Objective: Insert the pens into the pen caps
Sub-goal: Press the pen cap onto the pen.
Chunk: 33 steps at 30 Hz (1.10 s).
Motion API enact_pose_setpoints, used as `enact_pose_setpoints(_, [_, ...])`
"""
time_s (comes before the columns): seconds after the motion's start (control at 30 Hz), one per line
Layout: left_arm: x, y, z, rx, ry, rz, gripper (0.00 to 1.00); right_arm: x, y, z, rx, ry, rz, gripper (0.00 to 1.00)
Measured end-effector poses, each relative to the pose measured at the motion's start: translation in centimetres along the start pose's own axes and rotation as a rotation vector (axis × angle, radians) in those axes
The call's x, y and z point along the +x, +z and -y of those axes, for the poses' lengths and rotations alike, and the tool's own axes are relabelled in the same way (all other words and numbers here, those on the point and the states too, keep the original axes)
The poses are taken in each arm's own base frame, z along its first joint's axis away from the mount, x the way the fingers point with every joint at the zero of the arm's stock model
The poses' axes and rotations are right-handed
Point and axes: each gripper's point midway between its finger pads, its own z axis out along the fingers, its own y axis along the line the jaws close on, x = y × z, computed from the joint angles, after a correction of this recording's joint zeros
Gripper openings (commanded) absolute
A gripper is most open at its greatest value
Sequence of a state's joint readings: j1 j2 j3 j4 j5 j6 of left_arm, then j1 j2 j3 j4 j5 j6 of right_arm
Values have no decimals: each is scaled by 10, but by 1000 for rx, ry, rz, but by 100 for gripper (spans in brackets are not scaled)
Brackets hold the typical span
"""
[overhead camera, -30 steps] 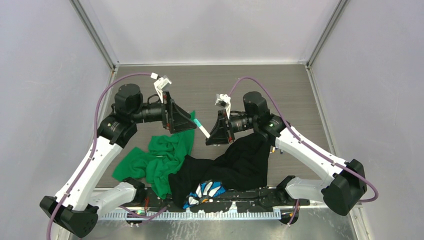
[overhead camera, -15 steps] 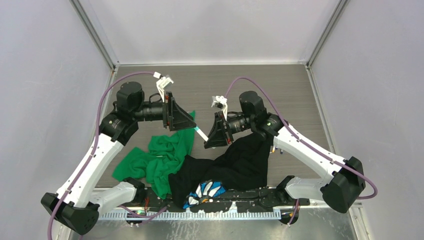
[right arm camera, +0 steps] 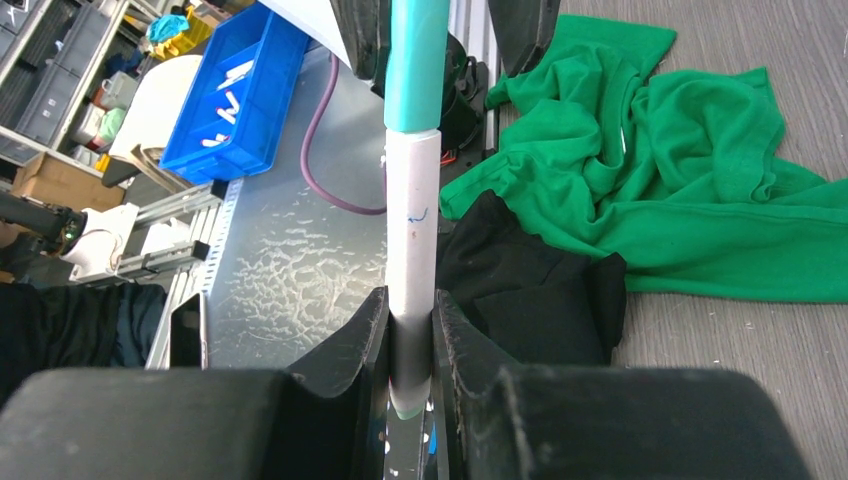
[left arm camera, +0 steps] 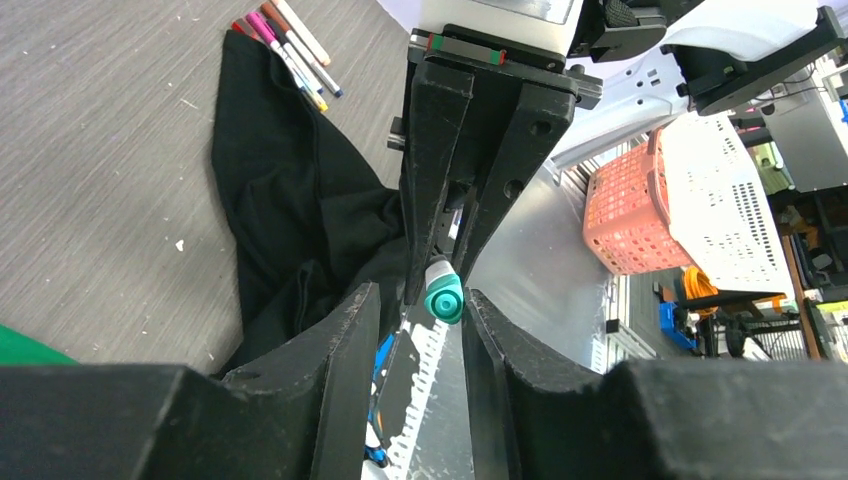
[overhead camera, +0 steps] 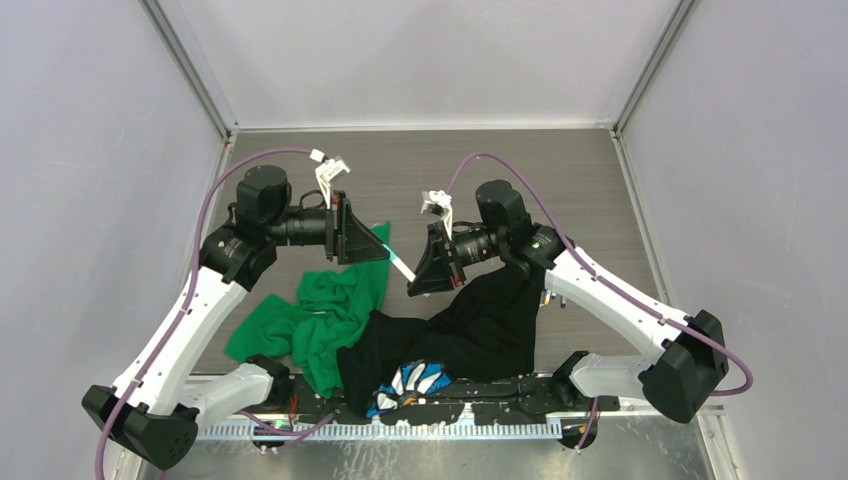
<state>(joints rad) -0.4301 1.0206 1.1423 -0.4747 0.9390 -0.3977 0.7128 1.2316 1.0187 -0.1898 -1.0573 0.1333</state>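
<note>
Left jaws have narrowed and the right arm has nudged left, so my left gripper (left arm camera: 417, 300) now straddles the teal cap (left arm camera: 443, 300) mid-frame in the left wrist view, not clamped, with a gap on one side. My right gripper (right arm camera: 409, 300) pinches the white pen (right arm camera: 412, 220) low on the barrel, the cap on its far end. Risk as I judge it: an off-centre squeeze shoves the cap sideways, levering the pen askew or popping the cap onto the black cloth (left arm camera: 290, 200).

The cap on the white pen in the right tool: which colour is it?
Teal; the cap on the pen shows best in the right wrist view.
</note>
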Motion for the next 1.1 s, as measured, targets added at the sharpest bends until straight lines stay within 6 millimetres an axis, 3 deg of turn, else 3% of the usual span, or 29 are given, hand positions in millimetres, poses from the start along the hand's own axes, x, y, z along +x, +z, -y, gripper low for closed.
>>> enact_pose_setpoints(0.23, [4, 1, 0, 1, 5, -13, 37, 4, 3, 1, -6, 15, -17, 1])
enact_pose_setpoints(0.4, [4, 1, 2, 7, 14, -15, 27, 8, 6, 2, -10, 23, -32, 1])
enact_pose_setpoints(0.53, [4, 1, 3, 10, 18, -17, 37, 8, 6, 1, -10, 17, -34, 1])
enact_pose_setpoints(0.8, [15, 0, 0, -2, 7, -55, 31, 5, 5, 1, -7, 12, -32, 1])
enact_pose_setpoints(1.1, [15, -1, 2, -3, 12, -58, 37, 7, 5, 0, -7, 18, -38, 1])
